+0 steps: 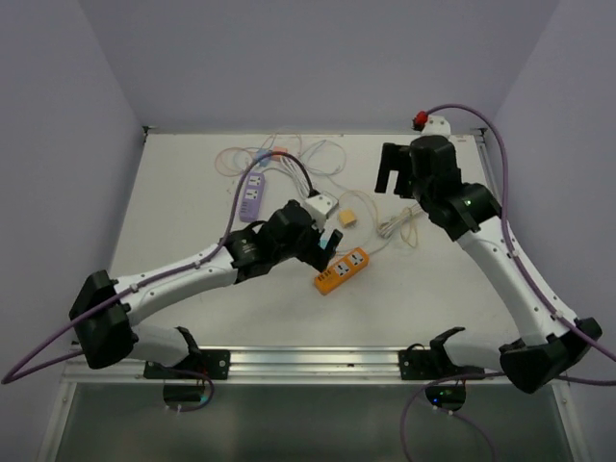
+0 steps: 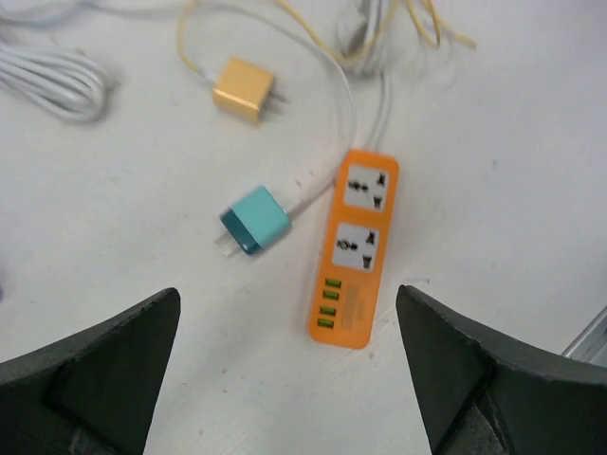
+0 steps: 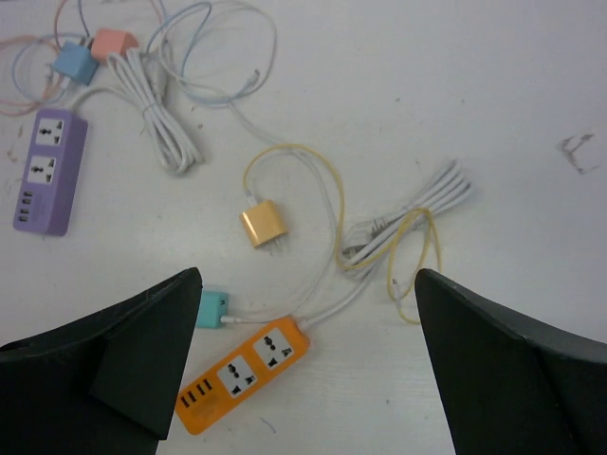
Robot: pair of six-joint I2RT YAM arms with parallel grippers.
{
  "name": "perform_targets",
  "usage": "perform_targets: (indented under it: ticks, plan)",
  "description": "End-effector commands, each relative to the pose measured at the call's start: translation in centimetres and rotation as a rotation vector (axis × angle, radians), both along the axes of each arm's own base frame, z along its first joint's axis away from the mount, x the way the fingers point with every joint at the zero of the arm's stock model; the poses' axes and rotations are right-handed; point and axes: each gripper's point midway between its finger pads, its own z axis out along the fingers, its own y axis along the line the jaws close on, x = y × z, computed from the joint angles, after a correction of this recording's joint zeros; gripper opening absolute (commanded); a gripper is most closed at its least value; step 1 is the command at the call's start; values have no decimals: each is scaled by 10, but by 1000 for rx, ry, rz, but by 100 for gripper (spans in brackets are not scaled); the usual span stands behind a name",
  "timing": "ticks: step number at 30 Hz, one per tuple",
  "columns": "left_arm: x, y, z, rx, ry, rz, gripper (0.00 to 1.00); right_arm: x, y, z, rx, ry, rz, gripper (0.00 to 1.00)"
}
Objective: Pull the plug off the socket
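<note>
The orange power strip (image 2: 356,248) lies flat on the white table, both its sockets empty. A teal plug (image 2: 254,221) lies on its side just left of the strip, prongs free, its white cable running past the strip's end. My left gripper (image 2: 287,313) is open and empty, hovering above the strip's near end. My right gripper (image 3: 308,284) is open and empty, high above the strip (image 3: 245,373) and teal plug (image 3: 213,309). In the top view the strip (image 1: 343,270) lies just right of the left gripper (image 1: 322,252); the right gripper (image 1: 393,178) is farther back.
A yellow plug (image 3: 262,226) with a yellow cable lies behind the strip. A bundled white cable (image 3: 408,218) lies to its right. A purple power strip (image 3: 47,171) with blue (image 3: 71,63) and pink (image 3: 116,44) plugs and loose cables lies at the back left.
</note>
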Motion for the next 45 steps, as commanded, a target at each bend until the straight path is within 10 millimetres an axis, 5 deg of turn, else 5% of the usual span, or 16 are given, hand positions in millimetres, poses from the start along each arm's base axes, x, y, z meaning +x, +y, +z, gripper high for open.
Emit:
perform_targets:
  ticks: [1, 6, 10, 12, 16, 19, 25, 45]
  plan:
    - [32, 33, 85, -77, -130, 220, 100, -23, -41, 44, -75, -102, -96, 99]
    - [38, 116, 179, -143, -311, 501, 100, -71, -87, 85, -84, -243, -191, 99]
    - [15, 181, 254, -242, -454, 644, 100, -110, -119, 113, -102, -370, -227, 99]
    - [-4, 219, 283, -290, -511, 713, 100, -130, -134, 126, -119, -435, -239, 99]
    - [-35, 274, 308, -354, -570, 811, 100, -156, -155, 142, -135, -513, -268, 99]
    - [-57, 309, 315, -384, -596, 862, 100, -167, -163, 145, -145, -546, -273, 99]
    - [-80, 346, 312, -412, -603, 929, 100, -180, -161, 147, -110, -613, -215, 99]
    - [-82, 349, 286, -404, -584, 948, 100, -181, -156, 143, -124, -633, -174, 99]
